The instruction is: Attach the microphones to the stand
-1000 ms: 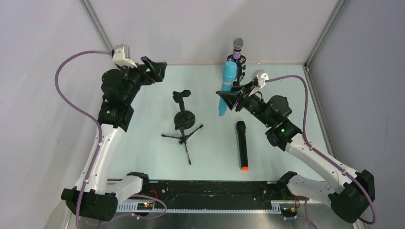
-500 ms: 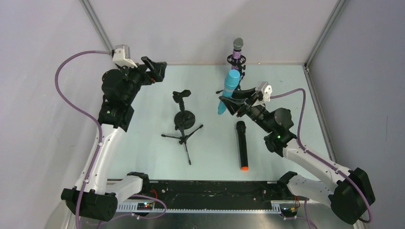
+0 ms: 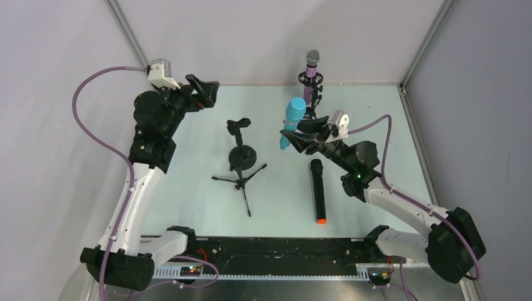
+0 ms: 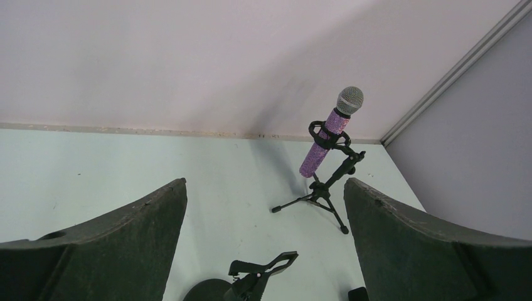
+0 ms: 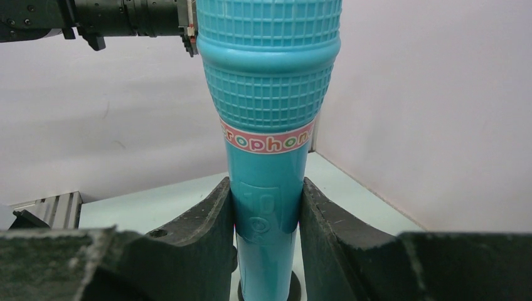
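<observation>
Centre of the top view: right fingers clenched low on the blue mic, head up, held off the bench, just right of the empty stand. Carry it left to the clip, line the handle with the clip mouth and press in slowly; the stand looks light and may tip. Left fingers are spread and hold nothing, so you could brace the base. Purple mic sits clipped upper centre; black mic lies lower right.
</observation>
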Controlling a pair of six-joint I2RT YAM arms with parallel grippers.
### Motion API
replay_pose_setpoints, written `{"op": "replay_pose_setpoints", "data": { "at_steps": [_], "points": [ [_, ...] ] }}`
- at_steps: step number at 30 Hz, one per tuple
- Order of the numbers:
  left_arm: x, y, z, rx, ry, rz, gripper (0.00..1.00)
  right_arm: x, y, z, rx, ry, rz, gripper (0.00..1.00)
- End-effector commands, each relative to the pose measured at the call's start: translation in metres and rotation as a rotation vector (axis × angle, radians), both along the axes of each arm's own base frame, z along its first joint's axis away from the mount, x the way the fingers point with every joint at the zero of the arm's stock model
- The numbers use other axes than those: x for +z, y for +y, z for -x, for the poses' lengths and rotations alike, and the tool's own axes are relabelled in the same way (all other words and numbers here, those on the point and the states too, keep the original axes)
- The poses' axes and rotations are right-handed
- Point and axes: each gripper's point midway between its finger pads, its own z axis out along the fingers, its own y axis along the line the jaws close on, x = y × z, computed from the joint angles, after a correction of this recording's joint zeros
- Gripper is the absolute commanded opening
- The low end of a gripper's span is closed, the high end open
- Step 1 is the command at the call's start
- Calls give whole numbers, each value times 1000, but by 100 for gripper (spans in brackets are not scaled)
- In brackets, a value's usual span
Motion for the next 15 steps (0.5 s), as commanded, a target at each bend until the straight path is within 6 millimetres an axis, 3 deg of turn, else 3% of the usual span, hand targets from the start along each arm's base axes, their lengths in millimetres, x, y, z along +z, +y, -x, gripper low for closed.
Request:
{"op": "replay_pose_setpoints", "data": {
  "at_steps": [1,9,15],
  "points": [
    [6,-4,2,-14,-33,-3,98,28,-3,8,8,-130,-54,0],
    [15,-6,10,-32,-53,10,98,28,3,4,33,-151,-97,0],
    [24,-5,18,-33,-86,15,98,6,11,2,62,-76,-26,0]
  ]
}}
